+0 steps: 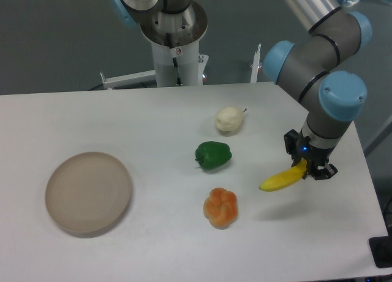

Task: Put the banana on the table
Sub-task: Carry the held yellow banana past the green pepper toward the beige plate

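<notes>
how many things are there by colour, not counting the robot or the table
yellow: 1, the banana, held in the gripper above the table
green: 1, the pepper
orange: 1, the lumpy fruit
cream white: 1, the pear-like fruit
beige: 1, the plate
total: 5

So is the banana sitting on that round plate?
No, the banana is held by the gripper far from the plate.

Banana (280, 180): bright yellow, slender, curved, was tilted with one end raised, just above the white table (153, 122), right side.
</notes>
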Robot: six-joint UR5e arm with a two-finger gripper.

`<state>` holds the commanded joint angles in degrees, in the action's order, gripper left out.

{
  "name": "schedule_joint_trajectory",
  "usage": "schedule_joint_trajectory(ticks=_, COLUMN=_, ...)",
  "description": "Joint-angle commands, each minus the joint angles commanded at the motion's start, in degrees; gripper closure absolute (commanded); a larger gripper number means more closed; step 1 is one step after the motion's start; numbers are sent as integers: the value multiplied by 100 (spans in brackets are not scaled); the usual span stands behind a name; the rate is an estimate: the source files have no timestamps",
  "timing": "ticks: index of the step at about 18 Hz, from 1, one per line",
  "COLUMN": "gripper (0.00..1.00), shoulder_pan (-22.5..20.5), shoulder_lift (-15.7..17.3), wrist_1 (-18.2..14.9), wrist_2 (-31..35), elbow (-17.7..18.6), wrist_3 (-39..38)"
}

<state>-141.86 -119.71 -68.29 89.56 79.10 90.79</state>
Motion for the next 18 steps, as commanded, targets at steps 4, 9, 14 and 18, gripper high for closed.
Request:
schedule_joint_trajectory(ticks=4, gripper=88, shoulder_pan=61, shoulder_lift=44, wrist_1=-96, wrist_2=9, elbow=-27, wrist_3=-218)
schedule_joint_trajectory(ticks=9, gripper=90, shoulder_pan=693, shoulder_lift=342, wrist_1=-702, wrist_2=-9, elbow=-9, wrist_3=-1737)
schedule_joint_trajectory(ticks=14, gripper=91, shoulder_pan=1326, shoulder_lift=466, wrist_1=-782, wrist_2=-53, elbow=88, wrist_3=-3109)
schedule_joint_trajectory(ticks=18, gripper=91, shoulder_pan=1818, shoulder_lift=554, wrist_1=-783, wrist_2=-88, elbow=272, wrist_3=-4804)
